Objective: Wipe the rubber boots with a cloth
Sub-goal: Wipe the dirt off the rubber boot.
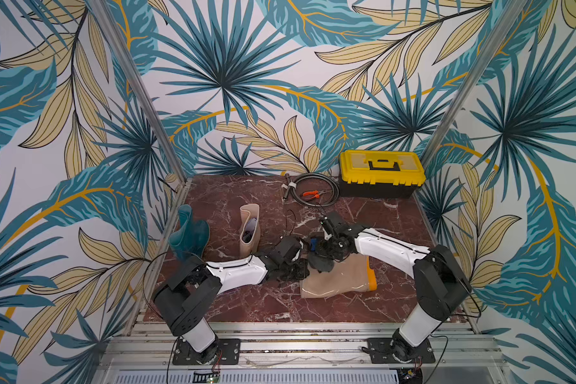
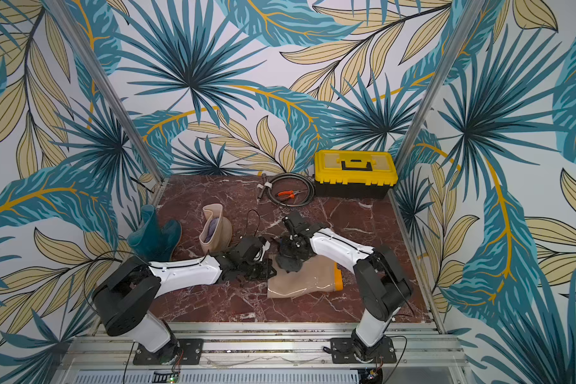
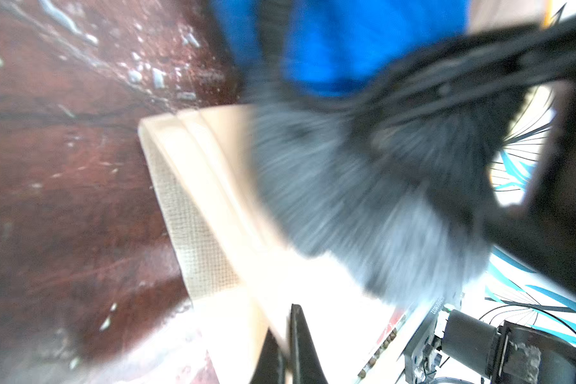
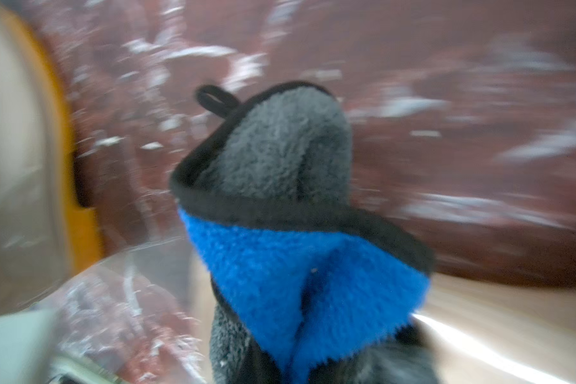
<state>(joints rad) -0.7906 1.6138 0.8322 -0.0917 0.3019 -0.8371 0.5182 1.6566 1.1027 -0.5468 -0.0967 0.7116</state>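
Teal-leaf wallpaper (image 1: 213, 66) all round, red marble table (image 1: 246, 306) below, yellow toolbox (image 1: 381, 173) at the back, lid down. Tan boot (image 1: 336, 279) lies crosswise, orange sole toward the right arm. Cloth (image 1: 323, 262) sits on its shaft, right pincer (image 1: 328, 251) grasping it. Left pincer (image 1: 296, 271) is clenched at the cuff.

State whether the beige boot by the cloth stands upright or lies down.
Lying down: the boot rests on its side, flat along the table.

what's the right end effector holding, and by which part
The cloth, gripped at its bunched end; the far corner with the loop sticks out free.
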